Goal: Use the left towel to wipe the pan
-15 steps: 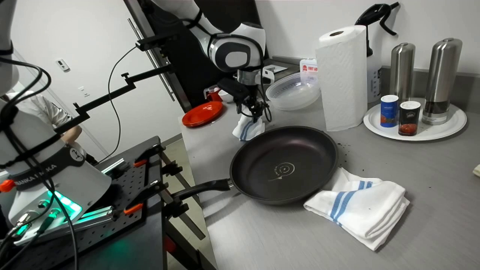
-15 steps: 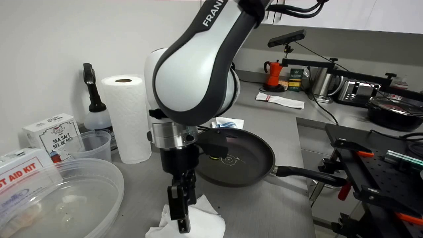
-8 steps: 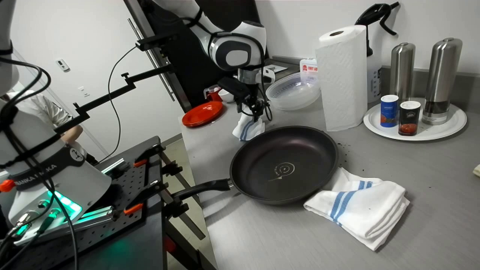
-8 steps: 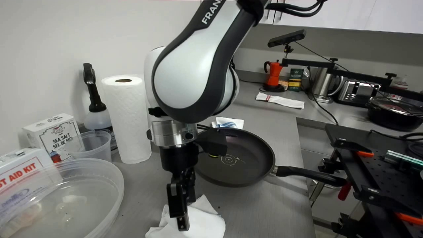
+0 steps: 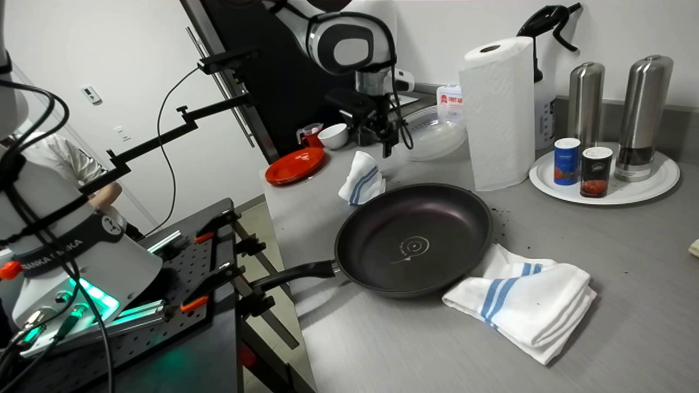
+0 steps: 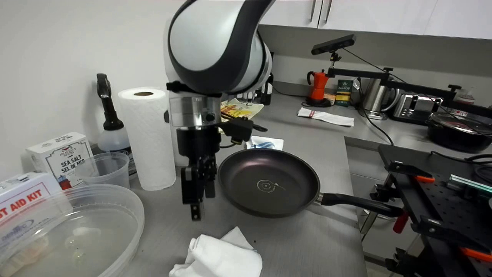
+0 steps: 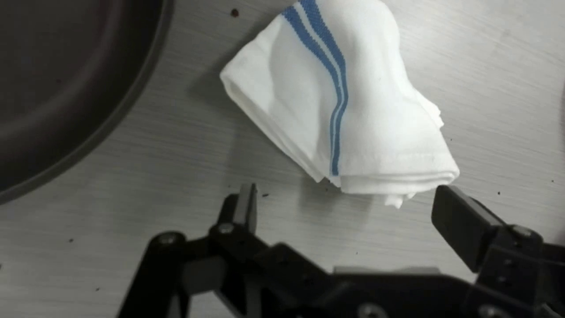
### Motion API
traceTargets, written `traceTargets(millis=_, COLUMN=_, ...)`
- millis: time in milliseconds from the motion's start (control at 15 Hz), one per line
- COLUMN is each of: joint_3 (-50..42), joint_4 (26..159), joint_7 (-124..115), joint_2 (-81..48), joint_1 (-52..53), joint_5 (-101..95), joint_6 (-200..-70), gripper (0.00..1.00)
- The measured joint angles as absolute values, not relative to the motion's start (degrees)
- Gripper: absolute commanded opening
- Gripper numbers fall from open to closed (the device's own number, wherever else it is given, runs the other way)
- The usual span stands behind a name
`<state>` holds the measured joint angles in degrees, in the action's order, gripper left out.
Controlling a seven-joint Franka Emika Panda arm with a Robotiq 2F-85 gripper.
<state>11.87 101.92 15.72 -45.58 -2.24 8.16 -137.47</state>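
Currently, a pale wall [image 6: 57, 46] is backing the gray counter [image 5: 382, 344] you are working over, along its back edge, while the front edge is facing the robot's black stand [image 5: 180, 355]. Your white arm [image 6: 203, 38] is reaching above the counter. Resting flat in both exterior views, the black pan [image 5: 413, 240] is sending its handle [image 6: 361, 204] out past the front edge. A clear plastic tub [image 6: 139, 221] is sitting toward the back edge, and a paper towel roll [image 5: 498, 114] is standing upright close to that same edge. Farther along it, a white plate [image 5: 658, 183] is sitting near the wall. Both white with blue stripes, the folded plate-side towel [image 5: 524, 305] is lying just beside the pan, and the folded tub-side towel [image 5: 360, 183] is resting between the tub and the front edge, apart from the pan. A red-striped cloth [image 6: 326, 117] is lying near the counter's inner corner. Two metal mills [image 5: 644, 120] are standing upright on the white plate. Your fingers [image 7: 463, 225] are hanging above the counter near the tub-side towel; they are standing wide apart, released, with gray counter showing through the gap in the wrist view. Beside the mills, two small canisters [image 5: 567, 162], blue and black, are sharing the plate. Dark specks [image 7: 235, 13] are dotting the counter around the tub-side towel.
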Motion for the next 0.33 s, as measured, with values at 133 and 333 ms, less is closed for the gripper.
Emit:
traceTargets(millis=133, joint_3=11.16, joint_4=101.94, joint_7=15.74, joint_2=-43.95, joint_1=-2.64, joint_5=8.21, joint_6=-137.39, gripper=1.0)
traceTargets(millis=333, joint_3=11.18, joint_4=102.02, joint_7=15.74, joint_2=-44.34, joint_1=-2.69, joint_5=8.21, joint_6=-137.43, gripper=1.0)
